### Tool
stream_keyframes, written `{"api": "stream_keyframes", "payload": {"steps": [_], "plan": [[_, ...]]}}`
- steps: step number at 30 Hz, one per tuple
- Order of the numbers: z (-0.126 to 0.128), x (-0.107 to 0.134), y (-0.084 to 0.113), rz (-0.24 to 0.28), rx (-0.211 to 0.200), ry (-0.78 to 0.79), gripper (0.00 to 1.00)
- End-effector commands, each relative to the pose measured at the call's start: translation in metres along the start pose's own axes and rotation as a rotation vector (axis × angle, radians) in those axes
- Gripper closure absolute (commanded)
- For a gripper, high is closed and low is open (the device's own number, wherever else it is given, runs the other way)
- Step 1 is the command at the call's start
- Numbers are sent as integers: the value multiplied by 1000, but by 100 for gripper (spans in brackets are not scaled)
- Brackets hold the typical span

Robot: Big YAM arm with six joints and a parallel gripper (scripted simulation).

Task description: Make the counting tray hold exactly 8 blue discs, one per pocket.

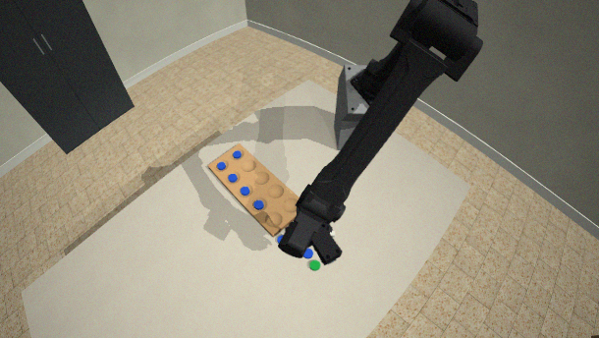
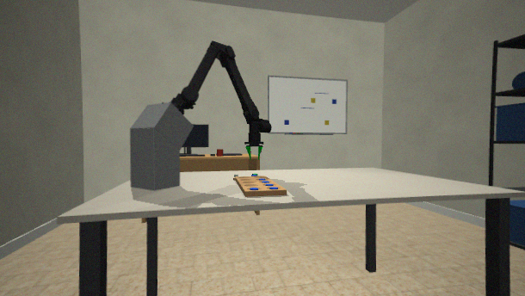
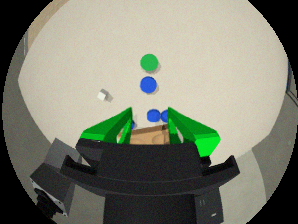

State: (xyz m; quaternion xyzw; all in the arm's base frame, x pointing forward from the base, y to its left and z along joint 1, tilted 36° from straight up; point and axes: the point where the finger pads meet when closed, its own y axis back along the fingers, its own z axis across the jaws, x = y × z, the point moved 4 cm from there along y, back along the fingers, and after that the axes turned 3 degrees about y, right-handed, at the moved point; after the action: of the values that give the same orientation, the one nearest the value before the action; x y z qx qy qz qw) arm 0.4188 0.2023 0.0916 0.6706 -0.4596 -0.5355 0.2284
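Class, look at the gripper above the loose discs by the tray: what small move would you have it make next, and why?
Probably straight down onto the nearest blue disc. The gripper hangs partly open and empty above the table, that disc lying between its fingers in the wrist view. The tray shows only five blue discs, so more are needed. The green disc must stay untouched.
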Motion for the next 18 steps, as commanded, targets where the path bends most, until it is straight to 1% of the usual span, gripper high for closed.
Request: {"api": "stream_keyframes", "payload": {"steps": [1, 9, 11, 18], "plan": [[-6, -11, -10, -14, 7, 7, 54], [-6, -10, -21, -13, 6, 6, 54], [-6, -10, -21, -13, 6, 6, 54], [-5, -10, -32, -12, 5, 5, 54]]}}
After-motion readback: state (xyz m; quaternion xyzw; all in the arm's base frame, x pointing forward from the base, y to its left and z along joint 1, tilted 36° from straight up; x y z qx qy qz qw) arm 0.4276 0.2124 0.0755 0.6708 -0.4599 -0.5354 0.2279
